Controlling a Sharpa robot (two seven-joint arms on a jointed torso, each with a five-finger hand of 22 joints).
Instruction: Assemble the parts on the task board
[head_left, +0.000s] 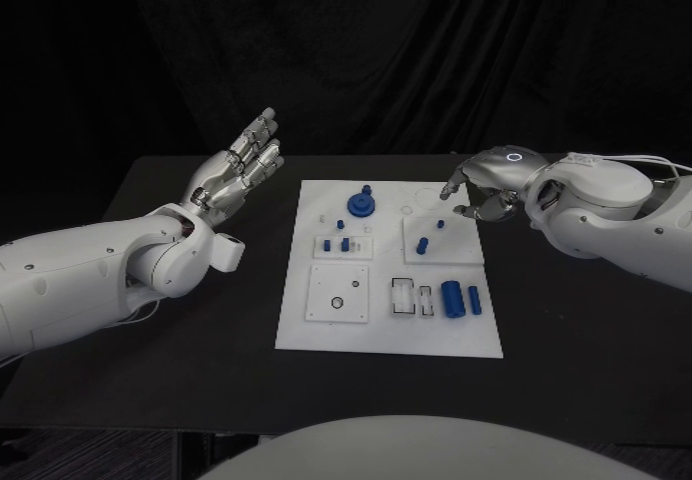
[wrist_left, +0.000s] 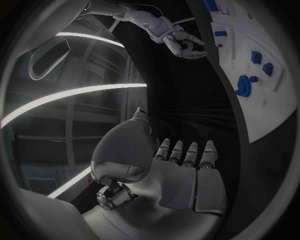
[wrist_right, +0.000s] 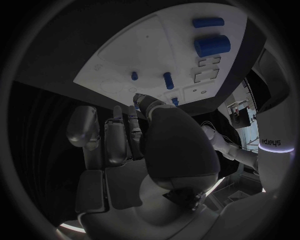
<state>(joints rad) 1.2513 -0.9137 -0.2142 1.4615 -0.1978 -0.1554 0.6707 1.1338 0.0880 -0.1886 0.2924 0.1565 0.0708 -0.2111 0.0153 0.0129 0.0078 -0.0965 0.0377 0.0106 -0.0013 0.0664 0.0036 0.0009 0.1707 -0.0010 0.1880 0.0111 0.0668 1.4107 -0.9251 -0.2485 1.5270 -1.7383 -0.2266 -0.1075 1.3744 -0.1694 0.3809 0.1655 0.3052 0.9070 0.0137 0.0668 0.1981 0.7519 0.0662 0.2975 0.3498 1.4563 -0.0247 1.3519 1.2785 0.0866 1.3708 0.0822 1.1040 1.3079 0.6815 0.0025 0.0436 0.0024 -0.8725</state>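
Observation:
The white task board (head_left: 378, 330) lies in the middle of the black table. On it are a round blue part with a knob (head_left: 359, 206), small blue pegs (head_left: 342, 244), one upright blue peg (head_left: 423, 245) and two blue cylinders (head_left: 462, 299). My left hand (head_left: 242, 168) is raised left of the board's far corner, fingers straight and apart, holding nothing. My right hand (head_left: 476, 196) hovers over the board's far right corner, fingers loosely bent and pointing down, with nothing seen between them. In the right wrist view the hand (wrist_right: 125, 145) faces the board (wrist_right: 144, 50) and its pegs (wrist_right: 167, 80).
The board has raised square plates, one with a dark ring (head_left: 338, 301), and small rectangular slots (head_left: 414, 297). Black table (head_left: 159, 370) surrounds the board on all sides. The left wrist view shows my right hand (wrist_left: 182, 44) near the board's edge (wrist_left: 262, 30).

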